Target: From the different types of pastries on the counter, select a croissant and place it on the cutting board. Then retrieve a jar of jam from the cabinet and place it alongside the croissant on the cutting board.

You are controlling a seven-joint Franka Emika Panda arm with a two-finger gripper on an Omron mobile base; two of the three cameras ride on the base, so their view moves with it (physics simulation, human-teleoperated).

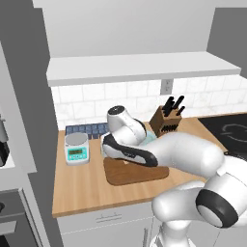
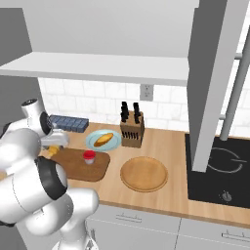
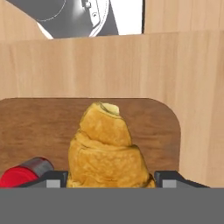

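croissant: golden crescent point(image 3: 107, 151) sits between the two dark finger tips in the hand view, long axis running away from the camera, tapered end pointing at the far edge of the board. In the right base view just a yellow sliver point(image 2: 50, 152) at the board's left end, mostly hidden behind the arm.
gripper: point(image 3: 111, 180) straddles the croissant's near, wide end. Tips apart, one on each side, right against the pastry. Clamped, not merely touching.
cutting board: dark brown point(image 3: 39, 127), croissant is over its surface near the rounded corner. No contact with the wood yet. Board also shows under the forearm point(image 1: 126, 176) in the left base view.
jar of jam: red lid point(image 3: 24, 173) at the bottom left of the hand view, just beside the croissant. Right base view shows it standing upright on the board point(image 2: 89, 156), toward the middle.
key relation: croissant lies dead ahead along the gripper axis, its length in line with the approach and the jaws across its width. Jar is close on one side, so any sideways move risks knocking it.
status (judgement): only the jar looks to be on the board; the croissant is still held above it. What's left is lowering the croissant onto the board, release, and a straight retreat.
counter: light tan wood point(image 2: 171, 193). The bun point(image 2: 103, 139) sits on a blue plate point(image 2: 93, 145), well clear.
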